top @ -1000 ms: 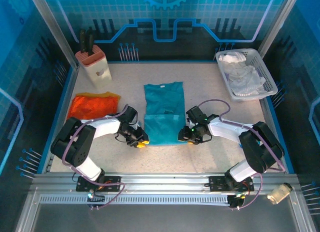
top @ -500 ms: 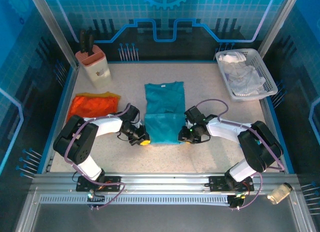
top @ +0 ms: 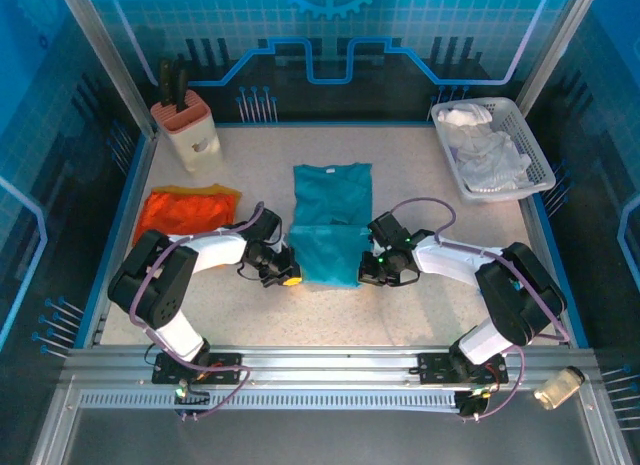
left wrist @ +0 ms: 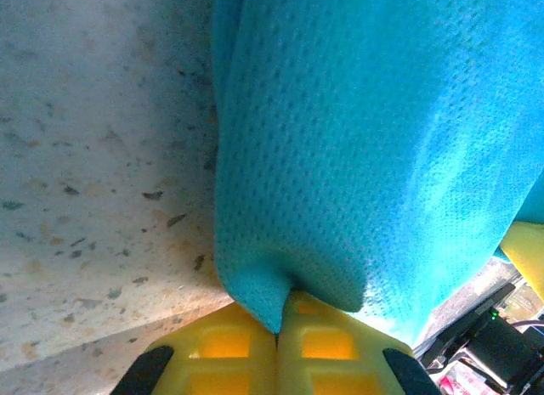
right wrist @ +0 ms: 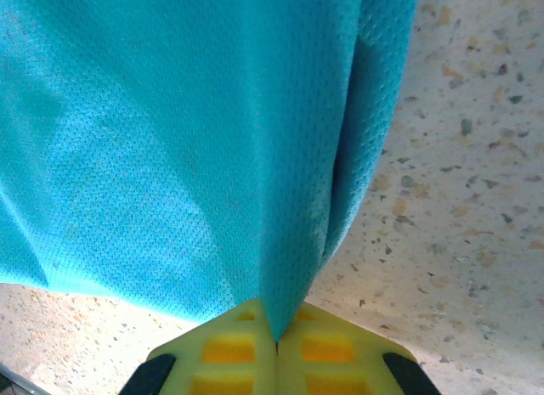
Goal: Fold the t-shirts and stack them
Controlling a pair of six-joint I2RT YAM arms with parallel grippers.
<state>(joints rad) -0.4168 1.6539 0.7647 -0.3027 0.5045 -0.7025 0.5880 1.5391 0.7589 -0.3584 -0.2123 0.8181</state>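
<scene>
A teal t-shirt [top: 331,217] lies flat in the middle of the table, folded narrow, collar at the far end. My left gripper [top: 291,279] is shut on its near left corner, and the teal cloth [left wrist: 357,157] is pinched between the yellow fingertips [left wrist: 229,357]. My right gripper [top: 367,277] is shut on the near right corner; the cloth [right wrist: 195,149] rises from between its yellow fingertips [right wrist: 331,348]. The near hem is lifted off the table. An orange t-shirt [top: 184,211] with a yellow edge lies folded at the left.
A knife block [top: 190,133] stands at the back left. A white basket [top: 524,150] holding white cloths sits at the back right. Blue walls and metal posts close the table on three sides. Bare speckled tabletop [top: 330,320] lies between the shirt and the arm bases.
Both grippers closed on the teal shirt's near corners. The near hem has come up and shifted slightly away from the bases.
</scene>
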